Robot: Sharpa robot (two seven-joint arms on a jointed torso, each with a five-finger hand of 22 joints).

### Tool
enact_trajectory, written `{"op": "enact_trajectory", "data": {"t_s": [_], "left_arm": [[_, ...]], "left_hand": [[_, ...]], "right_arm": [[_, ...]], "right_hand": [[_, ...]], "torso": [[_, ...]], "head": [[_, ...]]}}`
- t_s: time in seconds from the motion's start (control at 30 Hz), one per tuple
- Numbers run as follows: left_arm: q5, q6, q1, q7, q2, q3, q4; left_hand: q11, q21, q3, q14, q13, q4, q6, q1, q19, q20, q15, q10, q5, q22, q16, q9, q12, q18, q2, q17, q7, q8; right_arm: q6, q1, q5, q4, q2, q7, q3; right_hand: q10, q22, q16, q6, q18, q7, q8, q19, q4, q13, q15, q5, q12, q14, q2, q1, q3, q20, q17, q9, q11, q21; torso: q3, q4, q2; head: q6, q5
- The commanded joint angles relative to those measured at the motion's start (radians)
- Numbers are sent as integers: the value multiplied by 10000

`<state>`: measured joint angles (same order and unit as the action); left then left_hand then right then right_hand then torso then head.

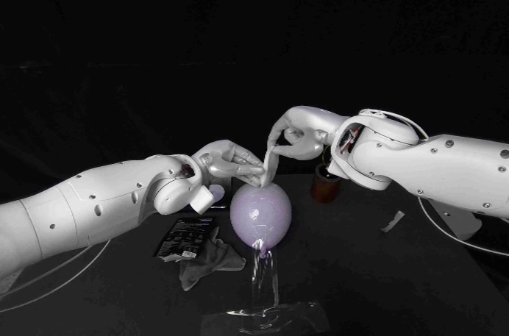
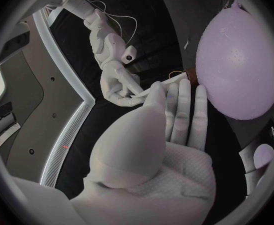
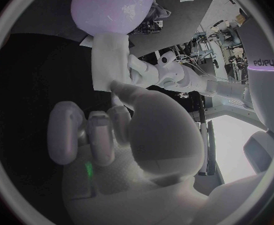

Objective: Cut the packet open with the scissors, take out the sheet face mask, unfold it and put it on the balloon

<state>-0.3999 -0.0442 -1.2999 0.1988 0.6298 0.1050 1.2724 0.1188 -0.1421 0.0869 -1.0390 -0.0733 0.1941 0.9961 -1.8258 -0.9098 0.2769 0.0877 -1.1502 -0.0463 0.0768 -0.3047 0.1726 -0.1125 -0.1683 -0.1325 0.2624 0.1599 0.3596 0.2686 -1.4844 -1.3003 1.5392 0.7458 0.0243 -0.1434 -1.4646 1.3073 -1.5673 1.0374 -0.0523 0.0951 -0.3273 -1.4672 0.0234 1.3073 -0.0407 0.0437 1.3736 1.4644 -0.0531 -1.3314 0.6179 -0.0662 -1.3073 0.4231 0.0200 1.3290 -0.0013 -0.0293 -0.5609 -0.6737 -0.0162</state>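
A folded white sheet mask [image 1: 268,164] stands as a narrow strip just above the top of the lilac balloon [image 1: 261,214]. My left hand [image 1: 227,164] holds its lower end at the balloon's left shoulder. My right hand [image 1: 290,136] pinches its upper end from above. In the left wrist view my left fingers [image 2: 182,116] reach up to the mask [image 2: 168,88], where the right hand [image 2: 121,88] meets it, beside the balloon [image 2: 239,69]. In the right wrist view my right hand [image 3: 129,131] touches the mask [image 3: 108,64] with its thumb, below the balloon [image 3: 112,8]. The black packet [image 1: 184,237] lies flat, left of the balloon.
The balloon sits on a clear stand [image 1: 261,279] whose base reaches the table's near edge. A crumpled grey sheet [image 1: 210,261] lies next to the packet. A brown holder [image 1: 324,186] stands behind the balloon on the right, and a white scrap [image 1: 393,220] lies farther right.
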Motion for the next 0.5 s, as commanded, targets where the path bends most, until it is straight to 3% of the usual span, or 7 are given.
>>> {"op": "enact_trajectory", "data": {"t_s": [0.03, 0.37, 0.5], "left_arm": [[90, 54, 2, 290, -8, -15, 49], [755, 129, 19, 498, 74, -16, 146], [962, 107, 21, 550, 93, -16, 188]], "left_hand": [[-33, -73, -137, -75, -3, 6, 41, -72, -57, -17, -11, -90, -24, 20, -61, 120, -61, -131, -431, 30, -31, 68], [-122, -223, -667, -147, -19, 148, -44, 10, -159, -94, -86, -367, -18, 114, -327, 500, -141, -111, -350, 220, -161, 298], [-126, -304, -1120, -65, -26, 220, -177, 81, -148, -134, -92, -392, 1, 176, -484, 806, -161, -89, -167, 344, -157, 436]], "right_arm": [[-19, -7, -78, -24, -14, 39, 9], [-114, -5, -160, -189, -63, 78, 6], [-131, -1, -156, -236, -97, 78, 5]], "right_hand": [[-102, 2014, -35, 64, 53, 14, -52, -127, 50, 1333, -50, 48, 68, 1064, 52, 54, -1, 47, -2635, 102, -27, 55], [-106, 2008, -35, 60, 48, 12, -63, -118, 54, 1336, -51, 48, 72, 1064, 50, 58, 4, 48, -2635, 110, -28, 33], [-106, 2008, -35, 60, 48, 12, -63, -118, 54, 1336, -51, 48, 72, 1064, 50, 58, 4, 48, -2635, 110, -28, 33]], "torso": [[4, -2, -3], [2, -2, -12], [1, 1, -5]], "head": [[-12, 11], [-65, 13], [-85, 3]]}}
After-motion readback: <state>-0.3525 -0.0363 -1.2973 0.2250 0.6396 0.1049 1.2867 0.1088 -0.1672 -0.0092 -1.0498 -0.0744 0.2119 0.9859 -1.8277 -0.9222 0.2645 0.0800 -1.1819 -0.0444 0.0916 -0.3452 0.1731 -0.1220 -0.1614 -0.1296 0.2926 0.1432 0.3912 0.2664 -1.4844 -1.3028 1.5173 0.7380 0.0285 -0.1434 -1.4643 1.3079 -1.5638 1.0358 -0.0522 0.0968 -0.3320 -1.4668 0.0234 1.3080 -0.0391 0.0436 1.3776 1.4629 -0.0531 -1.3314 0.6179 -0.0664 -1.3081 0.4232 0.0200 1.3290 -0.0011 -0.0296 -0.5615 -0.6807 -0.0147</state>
